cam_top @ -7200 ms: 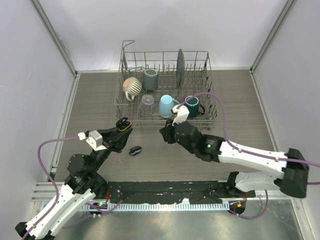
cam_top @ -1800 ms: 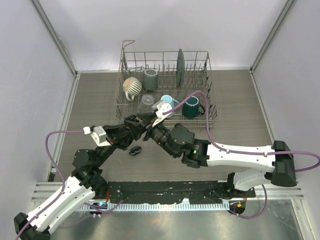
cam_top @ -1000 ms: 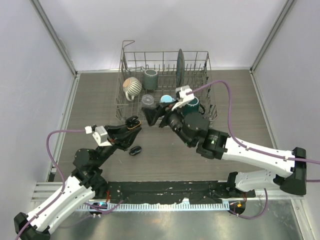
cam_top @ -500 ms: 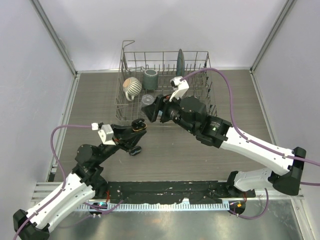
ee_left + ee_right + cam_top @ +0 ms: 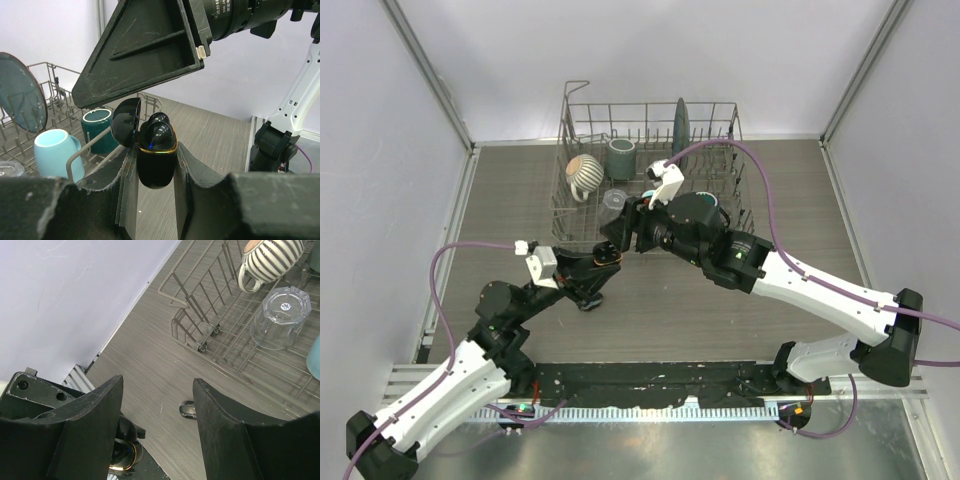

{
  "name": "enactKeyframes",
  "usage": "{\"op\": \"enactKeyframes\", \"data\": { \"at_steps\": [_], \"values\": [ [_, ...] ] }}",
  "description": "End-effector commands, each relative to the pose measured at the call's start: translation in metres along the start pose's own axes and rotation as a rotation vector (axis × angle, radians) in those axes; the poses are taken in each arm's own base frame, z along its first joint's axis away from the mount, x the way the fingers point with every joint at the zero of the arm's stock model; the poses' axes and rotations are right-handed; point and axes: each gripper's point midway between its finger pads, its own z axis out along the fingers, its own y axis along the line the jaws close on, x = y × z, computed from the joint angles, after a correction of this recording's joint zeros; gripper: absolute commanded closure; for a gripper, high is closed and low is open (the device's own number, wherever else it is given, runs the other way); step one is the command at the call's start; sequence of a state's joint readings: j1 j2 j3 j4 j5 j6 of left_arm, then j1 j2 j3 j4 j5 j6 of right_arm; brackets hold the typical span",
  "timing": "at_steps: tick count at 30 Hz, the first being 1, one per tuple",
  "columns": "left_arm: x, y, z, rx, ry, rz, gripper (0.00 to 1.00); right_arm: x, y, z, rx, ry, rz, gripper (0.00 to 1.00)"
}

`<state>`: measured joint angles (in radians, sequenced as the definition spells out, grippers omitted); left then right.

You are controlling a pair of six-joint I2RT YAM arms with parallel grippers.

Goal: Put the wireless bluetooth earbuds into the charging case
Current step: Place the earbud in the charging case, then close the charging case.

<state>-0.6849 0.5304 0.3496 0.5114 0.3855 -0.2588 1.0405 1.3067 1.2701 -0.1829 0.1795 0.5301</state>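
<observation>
- Left gripper (image 5: 155, 148): fingers clamped on the two sides of the glossy black, gold-banded charging case (image 5: 156, 170). The case is upright and held clear of the table, with its hinged lid (image 5: 125, 129) swung open to one side.
- Contents: the wireless bluetooth earbuds (image 5: 160, 132) appear as rounded glossy black forms filling the mouth of the case, seemingly seated. How many are in there cannot be told.
- Small dark oval item (image 5: 188, 410): lies on the grey wood-grain table (image 5: 150, 365), near the front of the wire dish rack (image 5: 192, 315). It may be a loose bud or something else; it is too small to tell.
- Right gripper (image 5: 157, 382): fingers apart, with nothing visible between them. It hovers above and just beside the open case, with a finger at its raised lid.
- Step in hand (judged): working at the open mouth of the case, either seating a bud or pressing one home.
- Method advised:
  - The left grip should hold the case level, mouth up.
  - The right fingers should descend straight over the wells and stay clear of the raised lid.
  - Any bud should go in stem first, aligned with its socket, and sit flush before the lid is closed.
- Risk (judged): the smooth case could twist or slip in the clamp under a sideways push, so pressure should be light and vertical.
</observation>
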Motion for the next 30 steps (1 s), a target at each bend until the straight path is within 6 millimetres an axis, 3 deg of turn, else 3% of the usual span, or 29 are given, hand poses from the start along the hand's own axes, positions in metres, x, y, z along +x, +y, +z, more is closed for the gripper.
{"op": "enactKeyframes", "data": {
  "at_steps": [1,10,30],
  "values": [
    [-0.026,-0.007,0.005,0.033,-0.06,0.019,1.0,-0.03,0.019,-0.011,-0.068,-0.074,0.009,0.37],
    [-0.031,-0.013,0.007,0.068,-0.07,0.023,1.0,-0.017,0.019,-0.005,-0.074,-0.028,0.007,0.39],
    [-0.036,-0.022,0.007,0.112,-0.074,0.015,1.0,-0.008,0.031,-0.002,-0.137,0.014,0.002,0.39]
  ]
}}
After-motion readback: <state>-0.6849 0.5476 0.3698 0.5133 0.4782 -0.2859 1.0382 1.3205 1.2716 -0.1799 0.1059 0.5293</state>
